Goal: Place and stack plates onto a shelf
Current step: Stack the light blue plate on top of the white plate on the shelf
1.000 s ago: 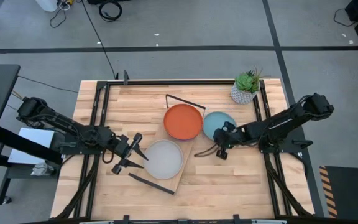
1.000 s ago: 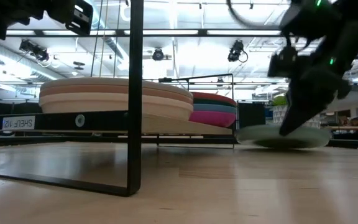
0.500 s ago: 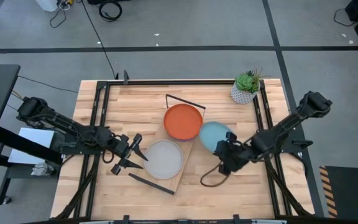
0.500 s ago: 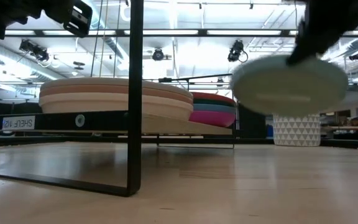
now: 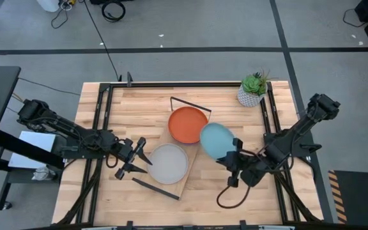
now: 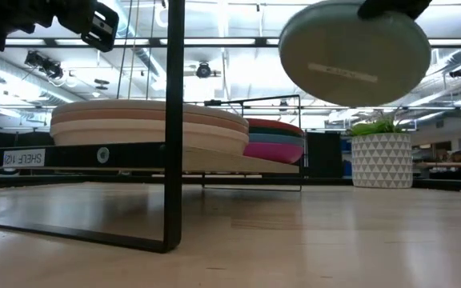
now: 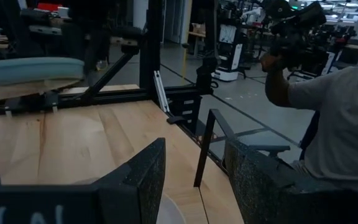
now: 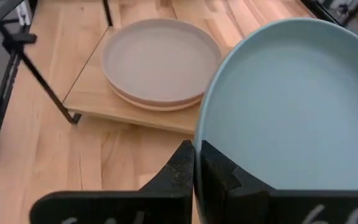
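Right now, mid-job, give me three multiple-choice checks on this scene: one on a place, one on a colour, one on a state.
1. Where is the light blue plate?
A. flat on the table
B. lifted clear of the table, beside the shelf
C. on the orange stack

2. What colour tops the stack nearer the potted plant?
A. orange
B. grey
C. magenta

3. How is the right hand?
A. open, empty
B. out of view
C. shut on the plate's rim

Answers:
1 B: the low view shows it in the air.
2 A: the orange plate lies uppermost.
3 C: its fingers pinch the rim.
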`<state>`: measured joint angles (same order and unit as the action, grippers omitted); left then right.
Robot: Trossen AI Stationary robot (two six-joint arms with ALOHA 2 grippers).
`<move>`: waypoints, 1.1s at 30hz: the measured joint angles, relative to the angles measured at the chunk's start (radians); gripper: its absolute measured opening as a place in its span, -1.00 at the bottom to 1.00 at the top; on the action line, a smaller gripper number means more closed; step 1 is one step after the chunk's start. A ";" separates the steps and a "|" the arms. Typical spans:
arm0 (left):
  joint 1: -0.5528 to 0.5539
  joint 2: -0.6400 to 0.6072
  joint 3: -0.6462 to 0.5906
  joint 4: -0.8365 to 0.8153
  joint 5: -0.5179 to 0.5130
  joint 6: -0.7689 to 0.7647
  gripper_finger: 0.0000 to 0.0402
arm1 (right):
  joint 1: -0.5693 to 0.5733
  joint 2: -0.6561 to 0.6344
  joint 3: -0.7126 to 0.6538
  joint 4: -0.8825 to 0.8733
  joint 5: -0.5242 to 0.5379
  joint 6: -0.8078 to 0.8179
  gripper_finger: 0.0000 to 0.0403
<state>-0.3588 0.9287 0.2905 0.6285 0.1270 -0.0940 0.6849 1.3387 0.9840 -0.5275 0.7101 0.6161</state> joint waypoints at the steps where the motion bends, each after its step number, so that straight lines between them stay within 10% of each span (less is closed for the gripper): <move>1: 0.000 0.000 0.000 0.000 0.000 0.000 -0.15 | 0.003 0.011 0.002 0.011 0.000 -0.016 -0.92; 20: 0.000 -0.005 0.000 -0.012 0.005 -0.026 -0.15 | 0.032 0.430 0.501 -0.004 -0.026 -0.550 -0.92; 33: 0.000 -0.200 0.000 0.098 0.001 0.062 -0.15 | -0.079 0.460 0.515 0.166 -0.105 -0.799 -0.92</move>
<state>-0.3588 0.7285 0.2905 0.7261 0.1276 -0.0324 0.6063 1.7988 1.4994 -0.3619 0.6052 -0.1828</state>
